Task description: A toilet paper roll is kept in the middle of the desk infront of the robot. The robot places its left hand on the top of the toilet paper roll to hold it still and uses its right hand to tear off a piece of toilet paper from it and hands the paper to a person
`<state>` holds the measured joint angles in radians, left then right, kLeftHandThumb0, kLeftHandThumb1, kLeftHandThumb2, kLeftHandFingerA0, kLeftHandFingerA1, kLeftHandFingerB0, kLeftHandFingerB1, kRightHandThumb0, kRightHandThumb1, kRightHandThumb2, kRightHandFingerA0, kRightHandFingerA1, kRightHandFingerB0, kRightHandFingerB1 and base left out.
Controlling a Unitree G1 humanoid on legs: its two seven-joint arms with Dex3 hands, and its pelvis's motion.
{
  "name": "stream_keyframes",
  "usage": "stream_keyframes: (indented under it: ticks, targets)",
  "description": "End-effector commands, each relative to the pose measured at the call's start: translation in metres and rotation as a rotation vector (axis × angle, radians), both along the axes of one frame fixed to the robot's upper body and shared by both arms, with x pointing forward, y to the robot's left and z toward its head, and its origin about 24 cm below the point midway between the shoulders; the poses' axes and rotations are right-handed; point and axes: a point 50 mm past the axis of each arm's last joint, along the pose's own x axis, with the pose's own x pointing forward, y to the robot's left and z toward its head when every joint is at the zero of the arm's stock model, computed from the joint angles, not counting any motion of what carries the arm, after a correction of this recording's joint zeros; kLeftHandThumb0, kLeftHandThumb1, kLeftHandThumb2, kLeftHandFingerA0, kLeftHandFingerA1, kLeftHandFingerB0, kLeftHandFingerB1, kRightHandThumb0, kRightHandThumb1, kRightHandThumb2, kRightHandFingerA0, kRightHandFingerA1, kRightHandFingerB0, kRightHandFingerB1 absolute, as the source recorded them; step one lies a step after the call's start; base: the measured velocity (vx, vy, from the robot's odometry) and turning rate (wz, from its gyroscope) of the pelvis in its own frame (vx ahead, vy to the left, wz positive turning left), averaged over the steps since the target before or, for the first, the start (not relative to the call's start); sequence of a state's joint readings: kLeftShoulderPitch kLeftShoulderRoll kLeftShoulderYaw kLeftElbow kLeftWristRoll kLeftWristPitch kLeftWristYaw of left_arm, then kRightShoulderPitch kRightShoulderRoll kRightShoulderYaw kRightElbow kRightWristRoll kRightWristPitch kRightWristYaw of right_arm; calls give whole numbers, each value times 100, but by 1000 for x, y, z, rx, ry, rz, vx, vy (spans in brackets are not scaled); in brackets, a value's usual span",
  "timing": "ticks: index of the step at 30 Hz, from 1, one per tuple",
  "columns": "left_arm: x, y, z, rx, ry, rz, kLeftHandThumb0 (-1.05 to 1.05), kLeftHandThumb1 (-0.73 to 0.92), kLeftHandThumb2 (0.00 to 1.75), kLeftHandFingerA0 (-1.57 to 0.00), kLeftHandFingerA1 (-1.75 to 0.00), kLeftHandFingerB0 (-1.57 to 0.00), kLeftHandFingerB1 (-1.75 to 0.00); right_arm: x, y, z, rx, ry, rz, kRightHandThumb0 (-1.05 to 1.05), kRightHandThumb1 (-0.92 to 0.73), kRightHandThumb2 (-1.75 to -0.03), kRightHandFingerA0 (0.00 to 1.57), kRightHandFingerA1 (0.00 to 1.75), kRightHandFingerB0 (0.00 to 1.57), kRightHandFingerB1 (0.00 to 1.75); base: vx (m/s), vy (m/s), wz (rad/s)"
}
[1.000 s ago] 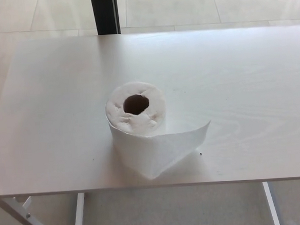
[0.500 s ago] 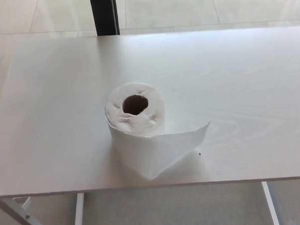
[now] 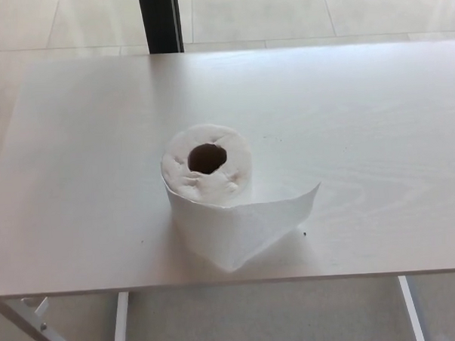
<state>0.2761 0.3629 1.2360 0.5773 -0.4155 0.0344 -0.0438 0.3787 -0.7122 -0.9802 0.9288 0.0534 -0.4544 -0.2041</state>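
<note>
No hand shows, so the fingers' state cannot be told. The roll [image 3: 207, 171] stands upright on its end near the middle of the worktop [image 3: 361, 119], its axis vertical and its core hole facing up. A loose tail [image 3: 286, 209] curls from its near side toward the right, standing on edge.

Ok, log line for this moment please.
toilet paper roll: upright on desk | loose tail: unwound toward robot's right, untorn | hands: not in view | hold and tear: not started

toilet paper roll [image 3: 207, 171] | white | upright, mid-desk | tail unwound rightward
</note>
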Motion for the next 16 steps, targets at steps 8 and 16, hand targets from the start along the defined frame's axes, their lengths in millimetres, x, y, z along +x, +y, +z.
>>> stream_keyframes:
  ticks: [8, 16]
  targets:
    - [-5, 4, 11, 53, -33, 17, -68, 89, 78, 0, -83, -1, -19, 8, -2, 5, -29, -44, 9, -49, -66, -61, 0, 61, 22, 48, 0, 0, 0]
    - [-4, 5, 16, 67, -51, 27, -68, 89, 78, 0, -83, -1, -19, 20, 0, 1, -17, -59, 22, -49, -66, -61, 0, 61, 22, 48, 0, 0, 0]
